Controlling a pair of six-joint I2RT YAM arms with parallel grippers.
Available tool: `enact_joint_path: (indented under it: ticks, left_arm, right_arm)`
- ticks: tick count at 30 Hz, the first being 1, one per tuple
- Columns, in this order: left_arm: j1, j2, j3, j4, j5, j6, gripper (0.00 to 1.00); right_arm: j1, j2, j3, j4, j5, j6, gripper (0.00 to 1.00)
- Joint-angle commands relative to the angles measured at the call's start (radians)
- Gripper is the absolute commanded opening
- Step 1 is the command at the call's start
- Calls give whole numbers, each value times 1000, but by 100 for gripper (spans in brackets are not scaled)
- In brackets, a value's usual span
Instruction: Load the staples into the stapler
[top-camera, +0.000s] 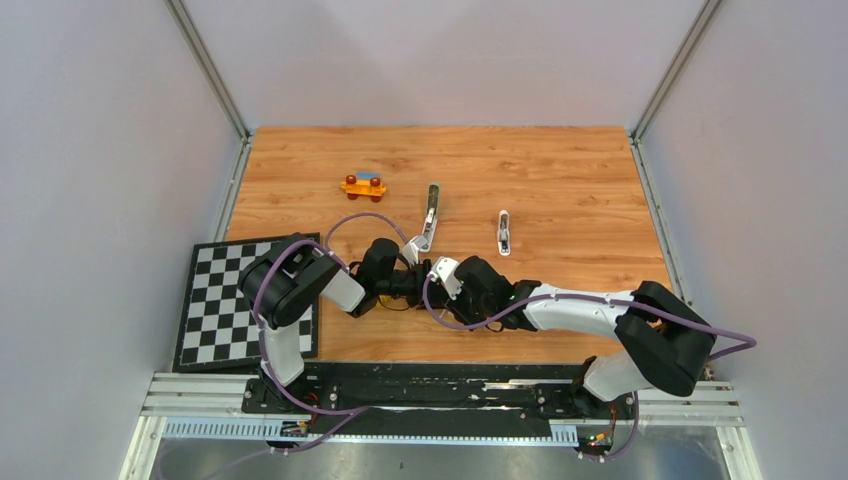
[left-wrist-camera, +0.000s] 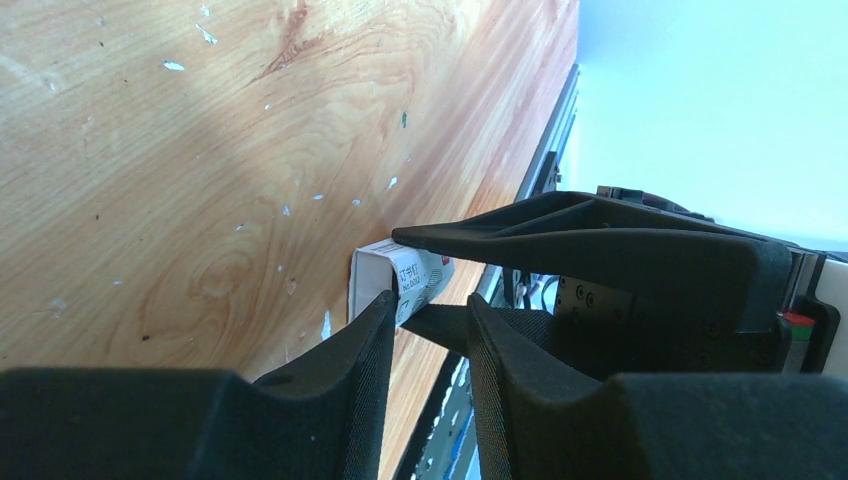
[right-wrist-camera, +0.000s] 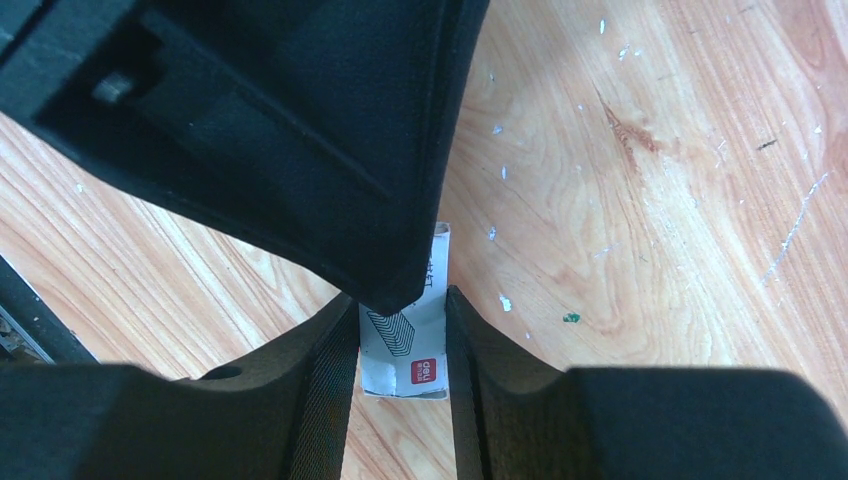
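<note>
white card box (right-wrist-camera: 405, 352) sits pinched in my right gripper (right-wrist-camera: 400, 302), mid-frame; my left gripper (left-wrist-camera: 430, 300) meets it, grip i cannot tell. staples unseen, probably inside: light, brittle strips, best held by long sides.

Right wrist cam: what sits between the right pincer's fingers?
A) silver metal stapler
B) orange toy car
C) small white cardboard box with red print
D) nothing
C: the small white cardboard box with red print sits squeezed between the two black fingers of the right pincer.
</note>
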Motion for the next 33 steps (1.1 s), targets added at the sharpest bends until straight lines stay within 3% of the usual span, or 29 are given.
enact_joint_path:
  ticks: [1,19,29,33]
  left_arm:
    - [-12,13,-11,31,33,9,34]
    - [-13,45,-21,19,23,43,33]
    - [-26,51,-35,127,54,-39,32]
    - [-25,26,-33,24,22,24,33]
  right_arm:
    - [20,24,-32,40,-6,-13,37]
    - [19,37,-32,65,-24,-21,37]
    - [19,49,-27,67,-32,-23,37]
    - [19,42,-34,66,-31,-25,36]
